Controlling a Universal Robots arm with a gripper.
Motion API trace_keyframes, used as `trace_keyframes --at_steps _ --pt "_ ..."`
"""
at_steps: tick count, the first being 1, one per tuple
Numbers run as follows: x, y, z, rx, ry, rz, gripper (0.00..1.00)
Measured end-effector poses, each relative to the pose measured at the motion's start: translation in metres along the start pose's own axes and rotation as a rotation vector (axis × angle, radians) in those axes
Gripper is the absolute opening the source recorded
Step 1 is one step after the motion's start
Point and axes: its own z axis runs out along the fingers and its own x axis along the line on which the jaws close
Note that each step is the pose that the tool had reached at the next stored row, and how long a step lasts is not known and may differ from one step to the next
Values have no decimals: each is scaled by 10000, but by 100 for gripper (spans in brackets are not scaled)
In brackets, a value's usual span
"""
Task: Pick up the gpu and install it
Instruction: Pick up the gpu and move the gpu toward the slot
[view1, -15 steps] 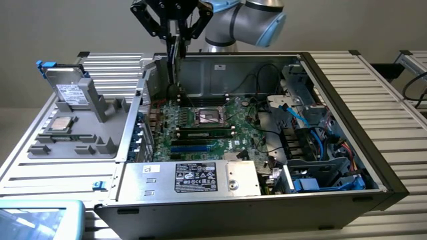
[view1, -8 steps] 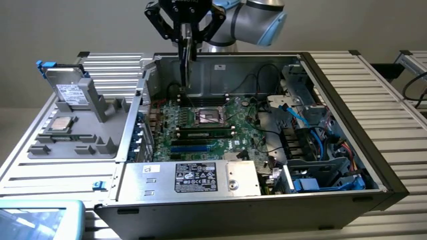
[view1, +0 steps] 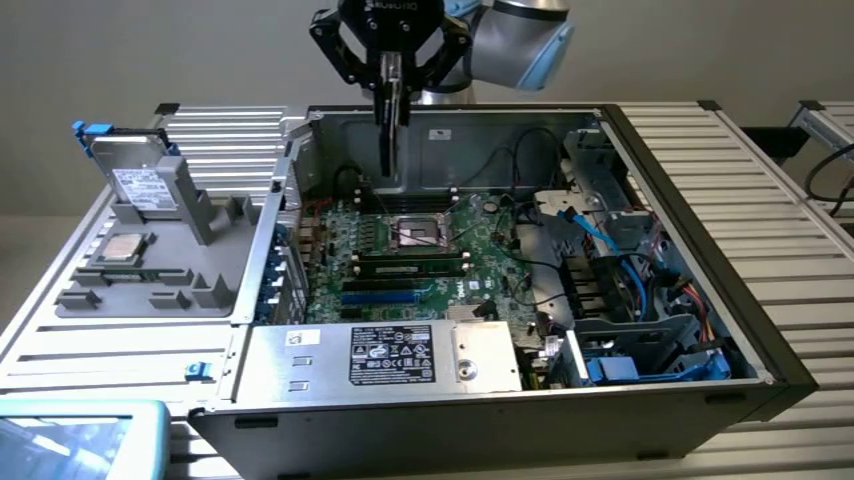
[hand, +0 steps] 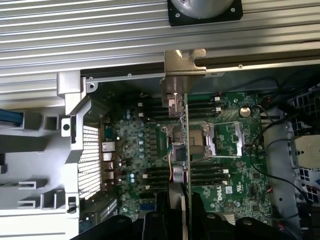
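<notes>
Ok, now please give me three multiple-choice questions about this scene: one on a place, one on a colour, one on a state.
1. Where is the gpu?
A) plugged into a slot
B) in the gripper, above the open case
C) lying on the floor

2. What colour is the motherboard?
A) green
B) red
C) white

3. How is the case?
A) closed by its side panel
B) standing upright
C) lying open, insides showing

Answers:
1 B: the gripper clamps the gpu edge-on over the case.
2 A: the board is green in both views.
3 C: the motherboard and cables show inside.
</notes>
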Motion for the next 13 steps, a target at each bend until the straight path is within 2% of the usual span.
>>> trace_keyframes --at_steps 7,13 --pt "-183 -23 46 -2 -1 0 30" --pt "-304 -60 124 -1 0 0 30"
